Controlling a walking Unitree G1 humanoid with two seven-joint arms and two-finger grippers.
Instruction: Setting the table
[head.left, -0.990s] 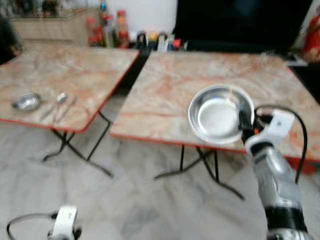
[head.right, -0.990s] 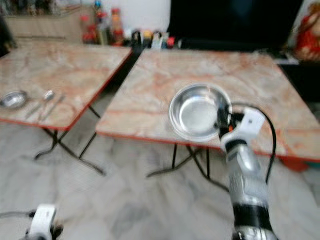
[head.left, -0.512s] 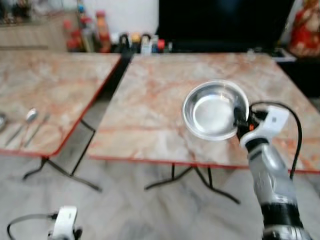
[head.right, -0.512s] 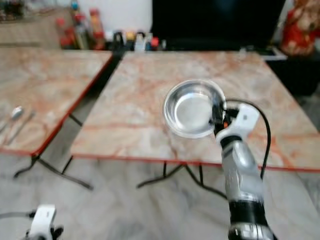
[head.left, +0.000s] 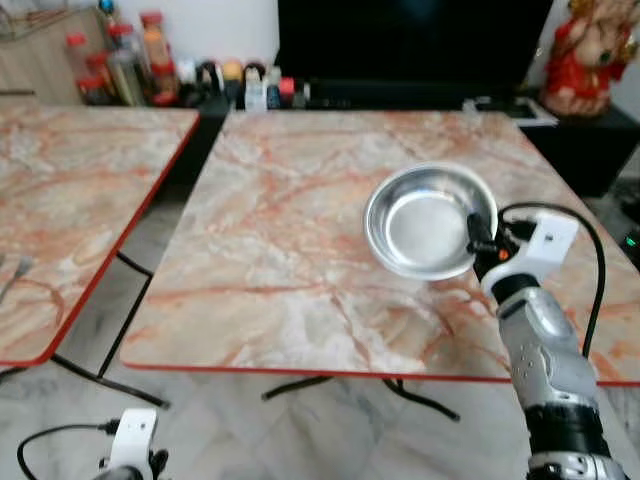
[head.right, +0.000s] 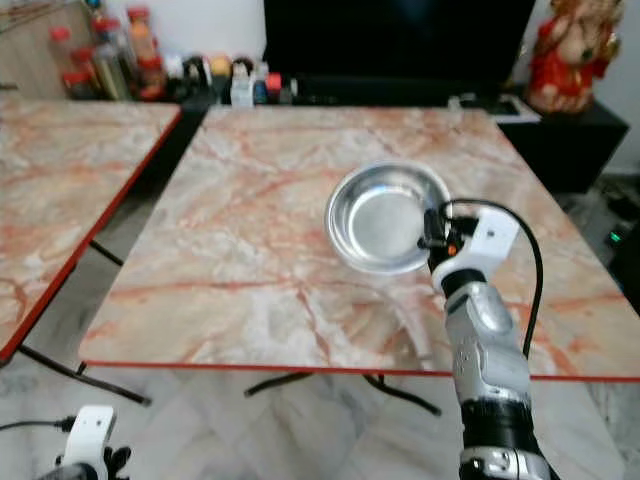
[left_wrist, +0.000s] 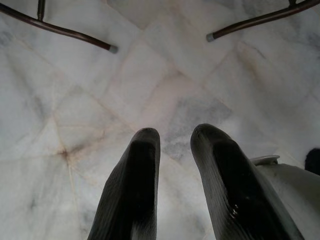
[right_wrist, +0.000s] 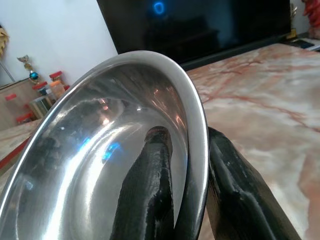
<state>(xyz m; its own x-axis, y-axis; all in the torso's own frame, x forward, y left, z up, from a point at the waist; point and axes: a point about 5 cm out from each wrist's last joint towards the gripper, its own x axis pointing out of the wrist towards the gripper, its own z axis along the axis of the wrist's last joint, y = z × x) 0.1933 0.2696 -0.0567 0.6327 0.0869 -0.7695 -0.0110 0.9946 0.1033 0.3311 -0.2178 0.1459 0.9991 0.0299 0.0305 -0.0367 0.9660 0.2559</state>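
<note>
A shiny steel bowl (head.left: 425, 220) hangs tilted above the right half of the marble-patterned table (head.left: 280, 250). My right gripper (head.left: 475, 240) is shut on the bowl's rim, one finger inside and one outside; the right wrist view shows that rim (right_wrist: 192, 115) pinched between the fingers (right_wrist: 150, 195). My left arm (head.left: 128, 450) hangs idle low at the left over the tiled floor, and its gripper (left_wrist: 175, 140) has a narrow gap between its fingers and holds nothing.
A second marble-patterned table (head.left: 60, 190) stands to the left across a narrow gap. Bottles and jars (head.left: 150, 70) line the far wall beside a dark TV screen (head.left: 410, 40). A red and gold figurine (head.left: 585, 50) sits at the far right. Folding table legs (left_wrist: 250, 20) cross the floor.
The camera has come closer and turned right, so the left table's small bowl and most of its cutlery have slid out of view. The bowl stays in my right gripper, now over the table.
</note>
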